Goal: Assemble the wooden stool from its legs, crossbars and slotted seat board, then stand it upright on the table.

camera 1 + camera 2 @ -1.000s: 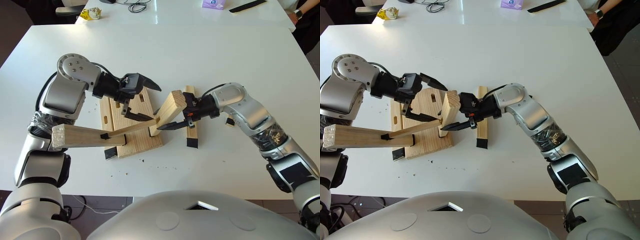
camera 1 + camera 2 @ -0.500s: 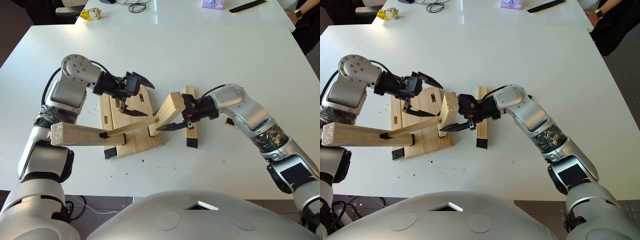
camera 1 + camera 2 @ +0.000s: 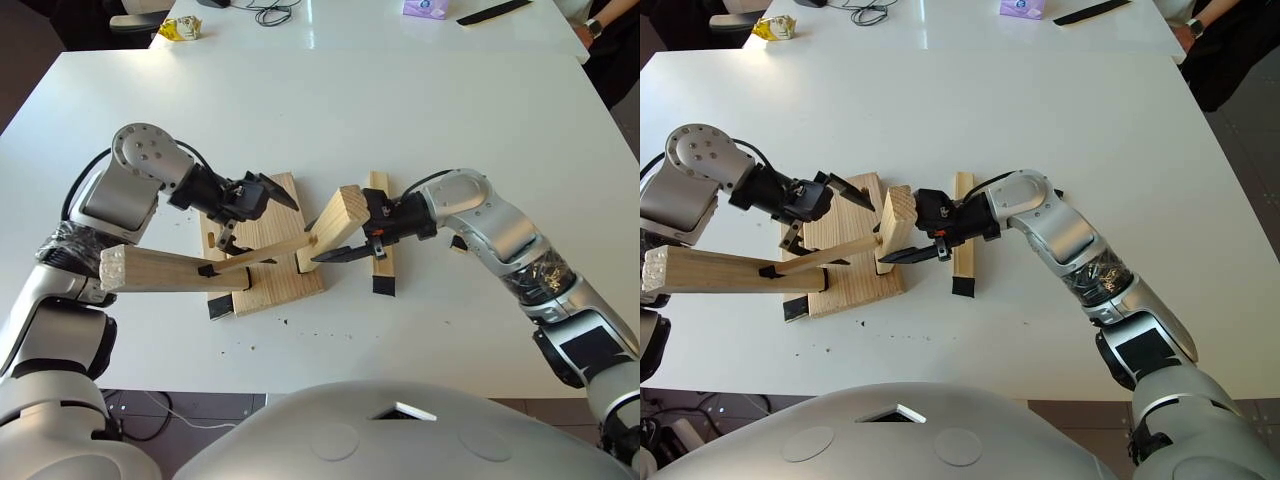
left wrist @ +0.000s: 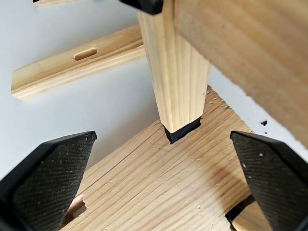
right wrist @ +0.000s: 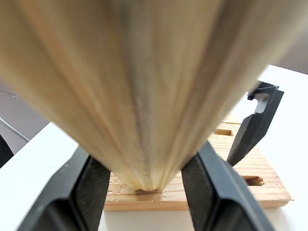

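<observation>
Wooden leg (image 3: 341, 213) stays clamped in the right pincer (image 3: 326, 240) at centre frame. The open left pincer (image 3: 256, 226) has dropped lower-left over the board (image 3: 288, 276), probably to brace it.

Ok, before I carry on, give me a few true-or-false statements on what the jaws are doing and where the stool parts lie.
1. The right jaws are shut on a wooden leg. True.
2. The left jaws grip a crossbar. False: they are open and empty, over the seat board.
3. The stool stands upright on the table. False: the seat board lies flat on the table, and the stool is unfinished.
4. A loose wooden bar lies on the table by the right arm. True.
</observation>
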